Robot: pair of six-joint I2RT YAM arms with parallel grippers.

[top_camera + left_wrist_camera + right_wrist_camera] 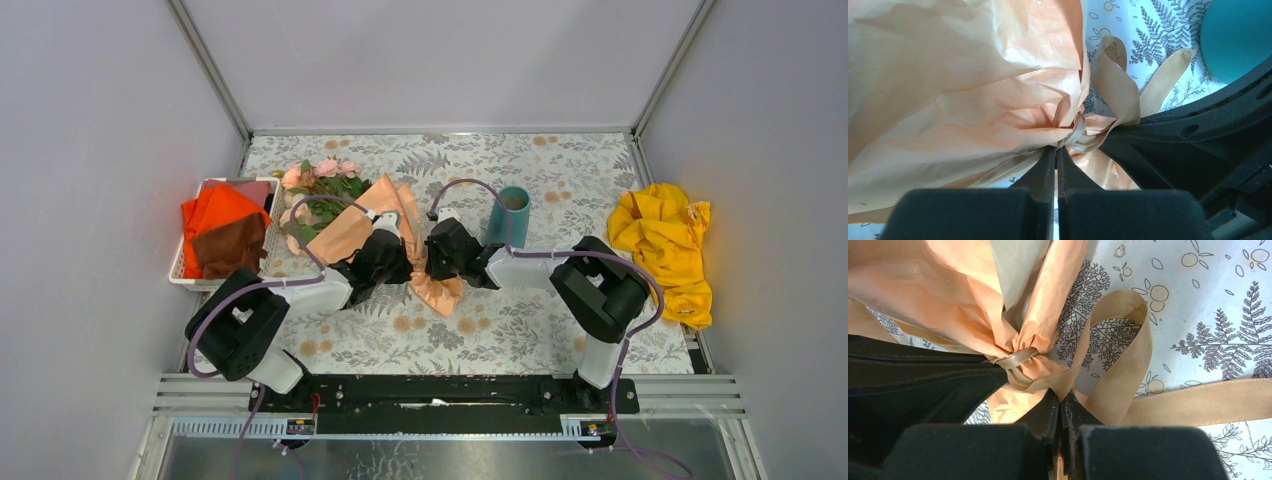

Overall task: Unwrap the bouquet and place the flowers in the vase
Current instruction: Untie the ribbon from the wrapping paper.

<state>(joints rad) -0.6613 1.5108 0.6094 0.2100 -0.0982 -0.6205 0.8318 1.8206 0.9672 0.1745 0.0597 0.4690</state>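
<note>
While right fingers [1044, 416] pinch ribbon [1198, 402], bouquet [347, 228] tied

The left claw [1056, 152] and right claw [1060, 405] were matte black, with flat tapered fingers [1040, 172]; behind each, white arm links [320, 293] carried a looping purple cable [468, 181].

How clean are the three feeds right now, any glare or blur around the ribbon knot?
Top external: even soft light, sharp, no glare. Left wrist: the wrapping paper is bright and slightly washed out, the vase soft at the corner, the ribbon knot clear. Right wrist: knot and ribbon loop crisp; the right gripper is near-black with little detail.
</note>
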